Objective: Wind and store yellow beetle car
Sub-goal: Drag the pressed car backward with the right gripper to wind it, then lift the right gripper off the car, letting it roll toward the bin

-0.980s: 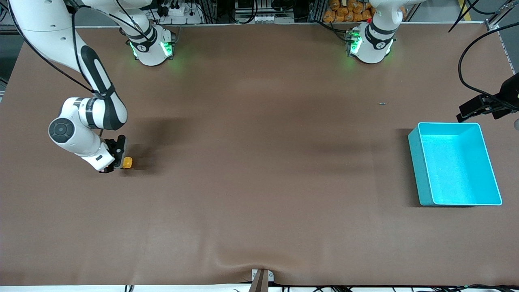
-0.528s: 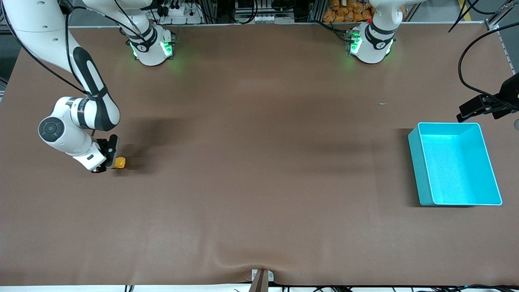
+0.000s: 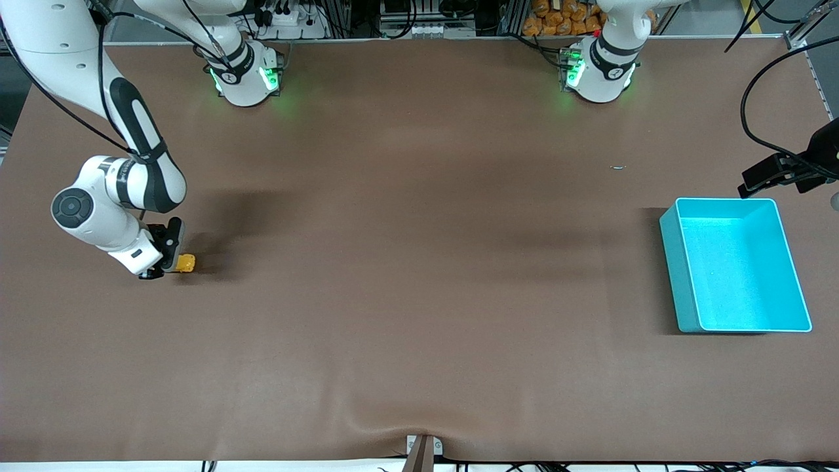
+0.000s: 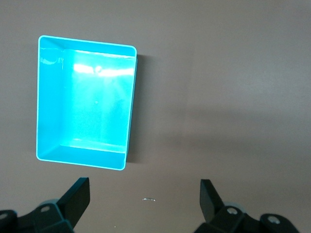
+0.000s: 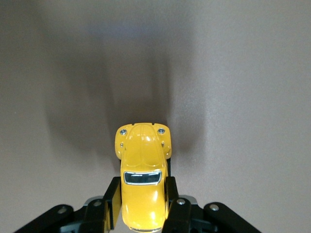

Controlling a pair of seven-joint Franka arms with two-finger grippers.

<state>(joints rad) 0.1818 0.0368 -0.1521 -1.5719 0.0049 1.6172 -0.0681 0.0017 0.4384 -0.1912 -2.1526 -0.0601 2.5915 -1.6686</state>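
Yellow beetle car (image 3: 187, 263) is clamped in my right gripper (image 3: 172, 254), low at the table (image 3: 419, 275) toward the right arm's end.

From the right wrist view I see the two fingers (image 5: 113, 203) pressed against the sides of the yellow beetle car (image 5: 142, 182), its rounded nose and headlights pointing away from the right gripper (image 5: 142, 206) and its shadow on the brown surface just beneath. My left arm waits, with the left gripper (image 4: 145, 196) hanging above the table near the turquoise bin (image 4: 85, 102), its fingers (image 4: 77, 194) spread wide and holding nothing. In the front view, the turquoise bin (image 3: 734, 265) sits toward the left arm's end, well apart from the car.
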